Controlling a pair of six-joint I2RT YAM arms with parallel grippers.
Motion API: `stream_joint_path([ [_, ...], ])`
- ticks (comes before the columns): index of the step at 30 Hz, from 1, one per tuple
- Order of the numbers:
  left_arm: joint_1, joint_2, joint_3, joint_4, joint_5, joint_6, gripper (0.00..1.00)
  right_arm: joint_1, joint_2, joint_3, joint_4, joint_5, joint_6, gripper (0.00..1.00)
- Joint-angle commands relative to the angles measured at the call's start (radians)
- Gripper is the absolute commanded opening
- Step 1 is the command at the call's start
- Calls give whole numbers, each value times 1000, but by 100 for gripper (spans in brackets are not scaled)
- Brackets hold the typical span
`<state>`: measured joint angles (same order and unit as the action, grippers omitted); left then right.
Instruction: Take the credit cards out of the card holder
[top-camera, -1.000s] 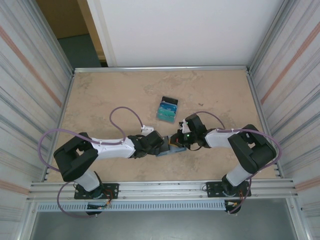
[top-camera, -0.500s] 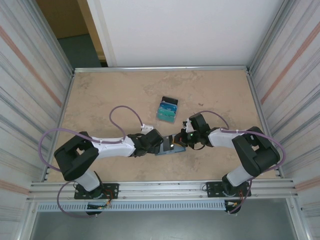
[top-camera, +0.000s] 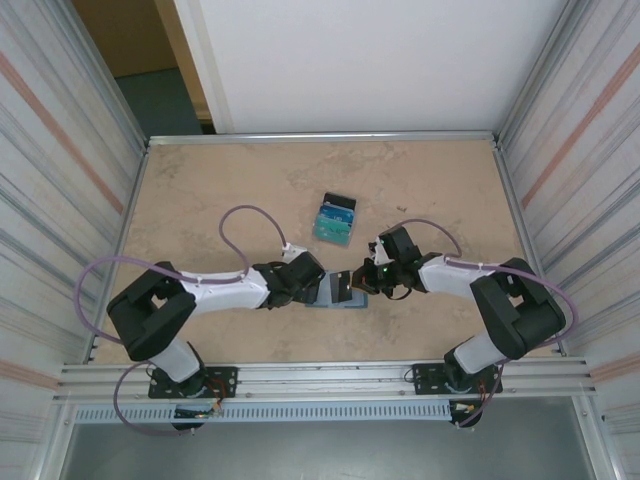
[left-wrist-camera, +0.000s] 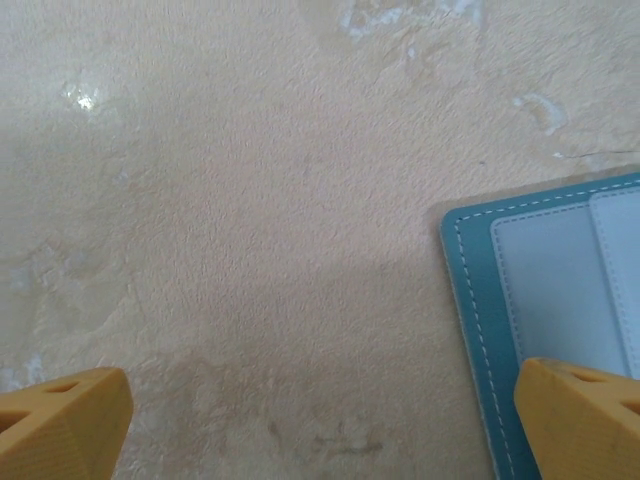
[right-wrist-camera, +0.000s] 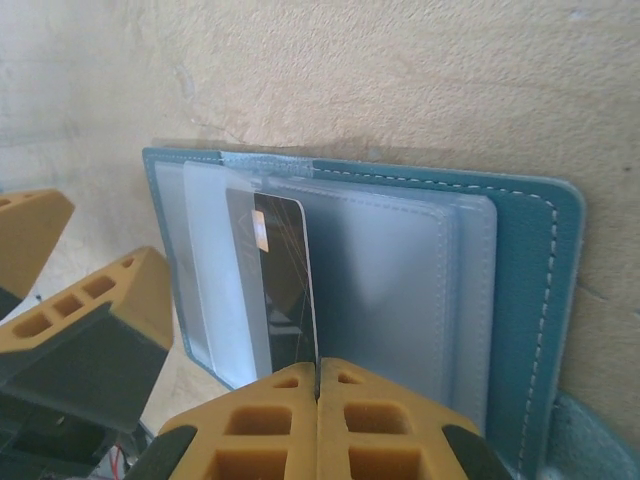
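- Right gripper (right-wrist-camera: 317, 385) clamped on a credit card (right-wrist-camera: 283, 280) that stands part-way out of its pocket; extraction in hand.
- Left gripper (left-wrist-camera: 320, 420) spread apart at the 9 o'clock edge of the card holder (top-camera: 340, 291); contact unclear.
- Next, by judgement: draw the card toward 3 o'clock with the holder pinned.
- Desk (top-camera: 220, 180) open at 10 o'clock; tray (top-camera: 335, 220) near at 12.

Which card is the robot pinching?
Find the tan table, then the open teal card holder between the left arm and the right arm. The right gripper pinches a card poking from its pocket: dark and shiny, unlike the pale grey-blue pockets beside it.
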<state>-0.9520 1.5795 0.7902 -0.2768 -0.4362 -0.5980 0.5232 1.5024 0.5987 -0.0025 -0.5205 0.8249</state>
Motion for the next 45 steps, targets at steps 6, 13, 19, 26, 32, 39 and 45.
stream_joint_path([
  [6,-61,18,105,-42,-50,67,99,23,-32,43,-81,63,-27,2],
  [13,-104,140,201,-75,-81,119,99,43,-26,52,-83,78,-19,2],
  [19,-104,169,204,-88,-84,104,99,46,-33,49,-94,88,-17,2],
  [26,-93,183,182,-104,-70,63,99,45,-65,52,-141,123,-22,2],
  [32,-89,184,172,-104,-61,53,99,44,-100,49,-169,152,-19,2],
  [39,-90,187,169,-98,-49,41,99,73,-80,48,-118,142,6,11],
  [45,-90,190,164,-96,-42,27,99,102,-34,55,-44,119,23,16],
])
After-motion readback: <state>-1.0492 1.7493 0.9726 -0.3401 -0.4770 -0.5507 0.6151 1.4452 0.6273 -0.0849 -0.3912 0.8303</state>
